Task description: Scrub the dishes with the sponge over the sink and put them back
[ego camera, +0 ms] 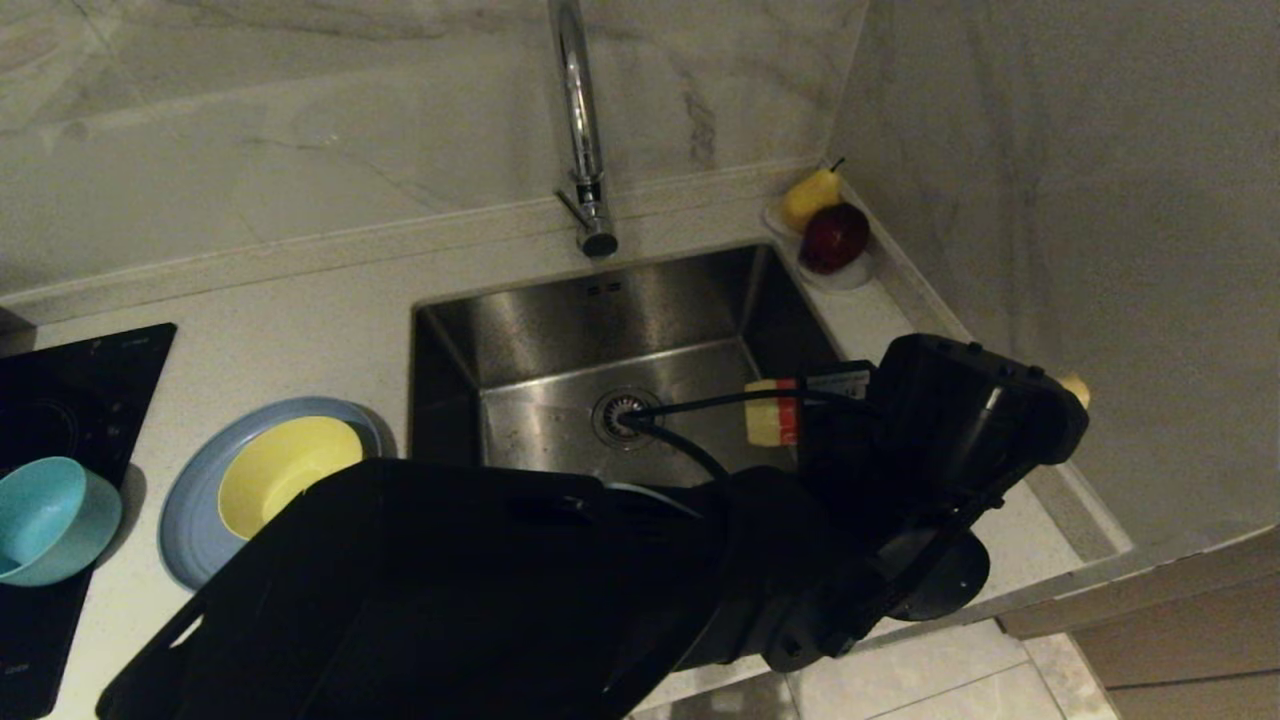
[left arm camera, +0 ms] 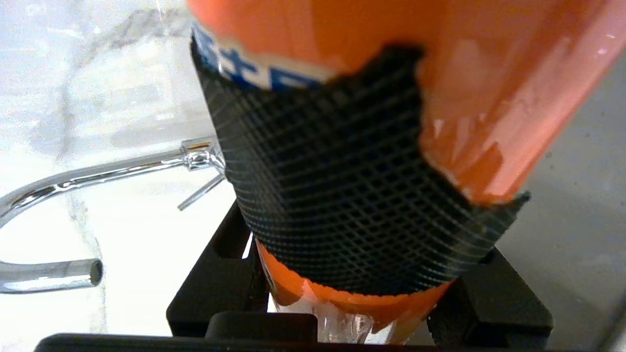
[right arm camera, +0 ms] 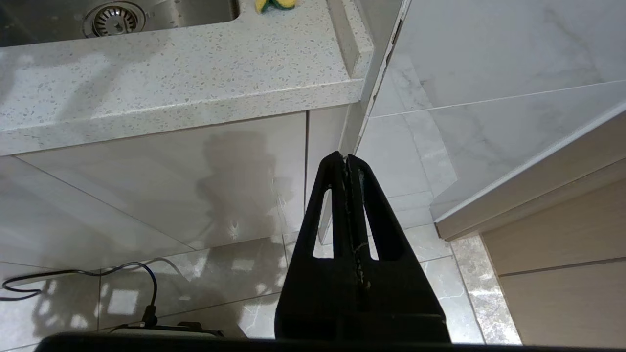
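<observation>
You are at the start, I judge: no dish is scrubbed yet and the sponge point(right arm camera: 275, 4) lies on the counter just beside the right edge of the sink point(ego camera: 560, 330). The plate point(ego camera: 185, 530) with the yellow bowl point(ego camera: 285, 470) in it sits left of the sink, and the teal bowl point(ego camera: 45, 520) stands on the cooktop point(ego camera: 90, 370). Your left gripper point(ego camera: 790, 408) hangs above the right part of the sink, near the sponge but not at it. I think the next move is to turn it toward the sponge. From the head, the wrist hides nearly all the sponge, only a yellow tip shows. In the left wrist view an orange taped surface with black mesh fills the picture, and the left fingers stand about half open, holding it. Your right gripper point(right arm camera: 348, 161) is pressed closed and empty, parked low before the cabinet
</observation>
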